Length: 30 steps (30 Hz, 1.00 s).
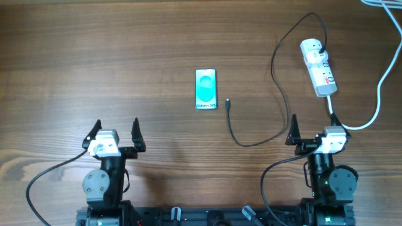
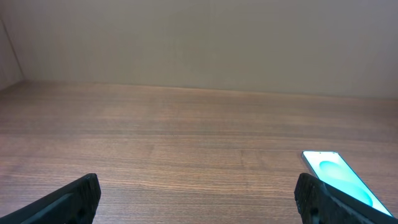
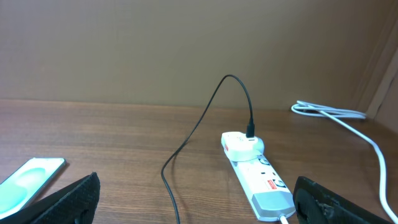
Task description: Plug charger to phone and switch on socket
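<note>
The phone (image 1: 205, 89) with a cyan screen lies flat mid-table; it also shows in the left wrist view (image 2: 339, 179) and the right wrist view (image 3: 28, 182). The black charger cable (image 1: 274, 69) runs from a white adapter in the socket (image 1: 318, 76) and loops down to its connector tip (image 1: 228, 102), lying loose just right of the phone. The white socket also shows in the right wrist view (image 3: 255, 177). My left gripper (image 1: 115, 133) is open and empty near the table's front left. My right gripper (image 1: 312, 130) is open and empty, in front of the socket.
A thick white cord (image 1: 379, 88) runs from the socket's near end and curves off to the back right corner (image 3: 336, 115). The table is brown wood; a plain wall stands behind it.
</note>
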Tool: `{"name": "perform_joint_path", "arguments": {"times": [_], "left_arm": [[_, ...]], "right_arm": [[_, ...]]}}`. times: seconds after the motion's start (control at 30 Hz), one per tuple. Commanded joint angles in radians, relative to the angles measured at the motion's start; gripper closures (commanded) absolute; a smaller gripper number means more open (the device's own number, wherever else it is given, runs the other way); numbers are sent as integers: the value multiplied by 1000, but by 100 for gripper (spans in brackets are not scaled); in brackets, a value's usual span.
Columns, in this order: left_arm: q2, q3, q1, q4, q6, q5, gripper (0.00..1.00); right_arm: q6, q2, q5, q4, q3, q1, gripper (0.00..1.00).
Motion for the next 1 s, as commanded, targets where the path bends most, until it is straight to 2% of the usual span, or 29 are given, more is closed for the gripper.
{"name": "perform_joint_path", "arguments": {"times": [0.0,0.13,0.17,0.33,0.43,0.5,0.6,0.67,0.73,0.8,0.83,0.93,0.97], "left_arm": [[-6,-5,-5,-4,15,15,0],[-6,-5,-5,-4,16,9,0],[-6,-4,-5,1,-34,55,0],[-6,-4,-6,47,-503,568,0],[-6,-4,-6,135,-551,699,0],[-6,-4,-6,281,-552,749,0],[-6,-5,-6,599,-634,740,0],[-6,-2,-6,839,-713,665,0],[-6,24,-6,929,-750,571,0],[-6,87,-5,887,-747,529,0],[-6,131,-3,819,-739,527,0],[32,317,-4,445,-637,528,0],[74,411,-3,251,-591,523,0]], "right_arm": [[-5,-9,13,2,-2,-5,0],[-5,-9,13,2,-2,-5,0],[-5,-9,13,2,-2,-5,0],[-5,-9,13,2,-2,-5,0],[-5,-9,13,2,-2,-5,0],[-5,-9,13,2,-2,-5,0],[-5,-9,13,2,-2,-5,0],[-5,-9,13,2,-2,-5,0],[-5,-9,13,2,-2,-5,0],[-5,-9,13,2,-2,-5,0],[-5,-9,13,2,-2,-5,0],[-5,-9,13,2,-2,-5,0],[-5,-9,13,2,-2,-5,0]]}}
